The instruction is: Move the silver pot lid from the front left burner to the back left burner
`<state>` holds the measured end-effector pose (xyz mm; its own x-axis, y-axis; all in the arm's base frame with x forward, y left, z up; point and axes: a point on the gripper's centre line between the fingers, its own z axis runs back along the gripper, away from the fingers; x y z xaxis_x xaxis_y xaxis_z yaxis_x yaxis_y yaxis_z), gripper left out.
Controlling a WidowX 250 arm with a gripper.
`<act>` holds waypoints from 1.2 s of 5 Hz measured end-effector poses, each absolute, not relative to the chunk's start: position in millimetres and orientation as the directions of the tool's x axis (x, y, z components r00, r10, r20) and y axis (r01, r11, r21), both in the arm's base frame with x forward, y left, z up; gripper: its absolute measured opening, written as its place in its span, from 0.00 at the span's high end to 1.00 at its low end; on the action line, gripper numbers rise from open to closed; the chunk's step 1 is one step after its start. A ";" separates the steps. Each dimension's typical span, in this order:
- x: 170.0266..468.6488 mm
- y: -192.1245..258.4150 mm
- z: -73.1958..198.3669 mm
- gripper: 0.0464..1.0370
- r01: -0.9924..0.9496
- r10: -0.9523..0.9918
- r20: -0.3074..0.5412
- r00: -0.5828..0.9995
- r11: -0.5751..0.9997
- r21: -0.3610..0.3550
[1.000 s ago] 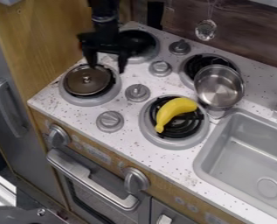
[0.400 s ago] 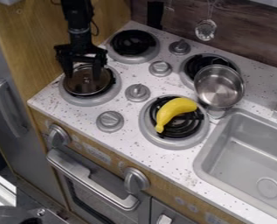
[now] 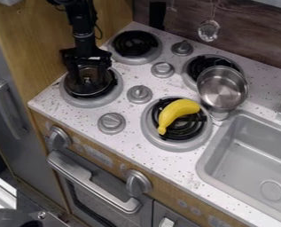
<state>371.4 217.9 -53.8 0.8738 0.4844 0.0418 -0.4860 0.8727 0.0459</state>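
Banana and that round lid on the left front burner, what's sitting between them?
Between the banana and the round lid, the camera view shows a grey knob on the speckled white countertop.

Looks down at a slant on the worktop (image 3: 181, 164) from the front — fairly near. Faces the wooden backsplash (image 3: 255, 37).

Your arm (image 3: 83, 24) is hanging down from the top edge, left of centre.
Your black wrist (image 3: 85, 43) is standing nearly upright, and your end effector (image 3: 88, 80) is pointing downward, its two fingers (image 3: 100, 69) standing apart with a gap between them.
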 end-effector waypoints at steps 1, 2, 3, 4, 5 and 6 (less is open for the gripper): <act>373.9 214.5 -53.4 0.33 -0.476 0.475 0.043 0.879 0.878 0.048; 371.7 213.1 -52.5 0.59 -0.464 0.463 0.042 0.886 0.883 0.064; 367.5 208.9 -51.0 0.77 -0.463 0.460 0.050 0.886 0.884 0.062; 376.3 197.7 -49.2 0.77 -0.425 0.422 0.059 0.904 0.905 0.037; 412.3 171.5 -41.3 0.77 -0.354 0.353 0.168 0.920 0.935 -0.028; 458.4 164.3 -5.8 0.77 -0.287 0.280 0.299 0.912 0.958 -0.022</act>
<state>458.4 164.3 -5.8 0.9122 0.2804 0.2986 -0.2871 0.9576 -0.0223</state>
